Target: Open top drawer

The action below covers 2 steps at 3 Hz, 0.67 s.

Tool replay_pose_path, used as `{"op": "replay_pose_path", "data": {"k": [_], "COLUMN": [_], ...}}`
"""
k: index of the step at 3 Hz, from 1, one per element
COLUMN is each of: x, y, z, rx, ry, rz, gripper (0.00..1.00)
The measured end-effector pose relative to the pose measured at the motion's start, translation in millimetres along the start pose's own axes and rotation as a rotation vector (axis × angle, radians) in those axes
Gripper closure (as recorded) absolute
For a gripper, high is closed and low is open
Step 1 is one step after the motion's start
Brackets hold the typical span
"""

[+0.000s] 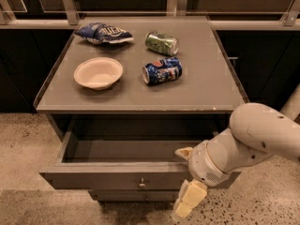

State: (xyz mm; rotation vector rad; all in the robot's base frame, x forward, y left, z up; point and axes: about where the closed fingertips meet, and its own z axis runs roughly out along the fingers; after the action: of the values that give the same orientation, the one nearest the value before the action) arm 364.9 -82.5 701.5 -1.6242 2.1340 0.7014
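Your top drawer (117, 176) stands pulled well out from under the desk (206, 90), its plain grey inside showing and its small round knob (142, 184) at the middle of the front. Your gripper (182, 183) sits at the drawer's right front end with its fingers spread wide. One finger (183, 152) reaches over the drawer front's top edge and the other hangs down before the front. You cannot tell whether either touches the drawer. On the desk above the drawer lie a bowl (98, 72), a chip bag (103, 33), a green can (161, 42) and a blue can (162, 71).
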Motion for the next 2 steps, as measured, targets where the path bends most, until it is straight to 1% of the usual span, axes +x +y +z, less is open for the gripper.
{"op": "replay_pose_path", "data": {"k": [2], "x": [10], "y": [1], "z": [22], "rx": [-0.085], "ry": [-0.031], "rz": [0.027], "gripper": [0.0]}}
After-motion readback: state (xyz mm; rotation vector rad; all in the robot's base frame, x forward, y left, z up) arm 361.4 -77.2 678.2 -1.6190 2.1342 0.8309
